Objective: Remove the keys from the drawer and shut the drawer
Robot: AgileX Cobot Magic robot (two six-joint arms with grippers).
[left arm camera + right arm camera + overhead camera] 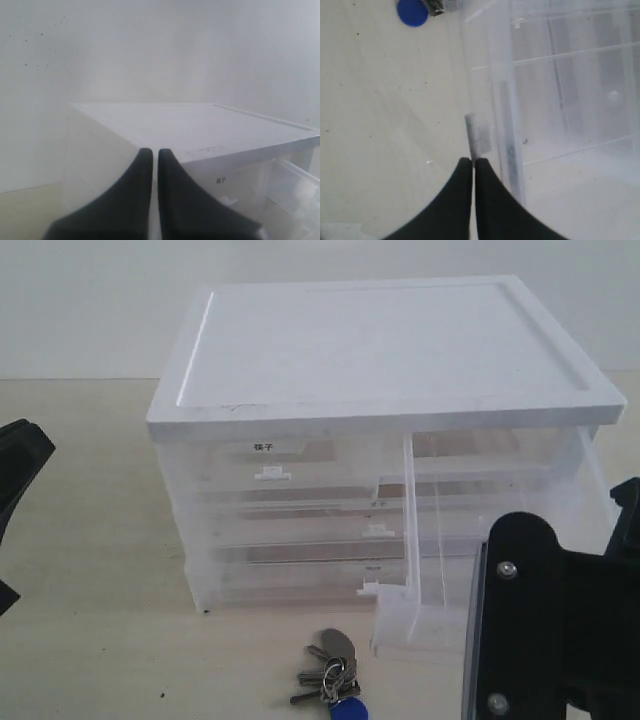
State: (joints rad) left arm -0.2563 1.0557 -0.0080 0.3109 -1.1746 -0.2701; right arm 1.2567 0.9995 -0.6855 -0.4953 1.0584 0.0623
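Observation:
The keys [333,672] lie on the table in front of the cabinet, their blue fob [350,710] nearest the camera. The right wrist view shows that fob [412,11] and a bit of metal at its edge. The clear drawer [410,540] at the top right stands pulled far out and looks empty. My right gripper [473,160] is shut, its tips pinching the drawer's white tab handle [471,134]. The right arm [548,630] covers the drawer's front corner. My left gripper [150,151] is shut and empty, held off to the cabinet's left.
The white-topped cabinet [380,350] holds several closed clear drawers, one labelled in bold black characters [264,447]. The left arm [15,470] shows at the left edge. Beige table [100,640] surrounds the cabinet, with a pale wall behind.

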